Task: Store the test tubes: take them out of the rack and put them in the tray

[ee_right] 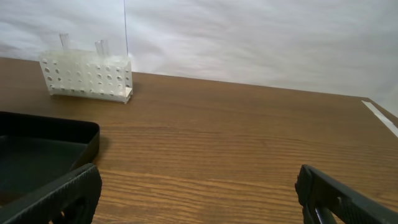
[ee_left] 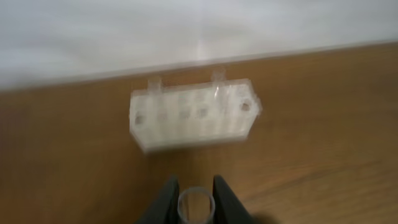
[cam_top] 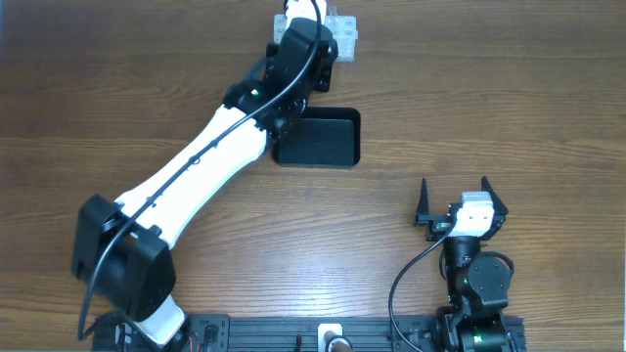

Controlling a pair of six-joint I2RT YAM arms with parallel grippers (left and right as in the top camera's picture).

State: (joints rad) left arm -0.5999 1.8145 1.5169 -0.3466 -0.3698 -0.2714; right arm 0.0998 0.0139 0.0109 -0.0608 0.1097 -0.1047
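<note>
I'm reading the left pincer [ee_left: 195, 184] as clenched on a clear test tube [ee_left: 196, 204]. Both fingers [ee_left: 166, 198] are pressing against its sides, and the wrist camera is looking straight into its open mouth. The tube is sitting between the fingers, clear of the rack [ee_left: 193, 117]. The pincer is hanging just in front of the rack and isn't touching it.

I'm counting two other tubes [ee_left: 217, 77] standing upright in the rack, one near an end and one past the middle.

From above, I'm seeing the rack sitting at the far edge of the bench [cam_top: 509, 98]. The black tray [cam_top: 333, 142] is lying just on the near side of it, toward the arm bases. The left arm is stretching diagonally from its base, passing over the tray's left corner, with its wrist sitting over the rack end of the tray.

The right pincer [cam_top: 455, 191] is released, with its fingers spread wide and gripping nothing. It's sitting close to its own base, well apart from tray and rack, and pointing up the bench. Its wrist camera is looking across the bare wood at the tray's corner and the rack beyond. Its fingertips aren't touching the bench.
</note>
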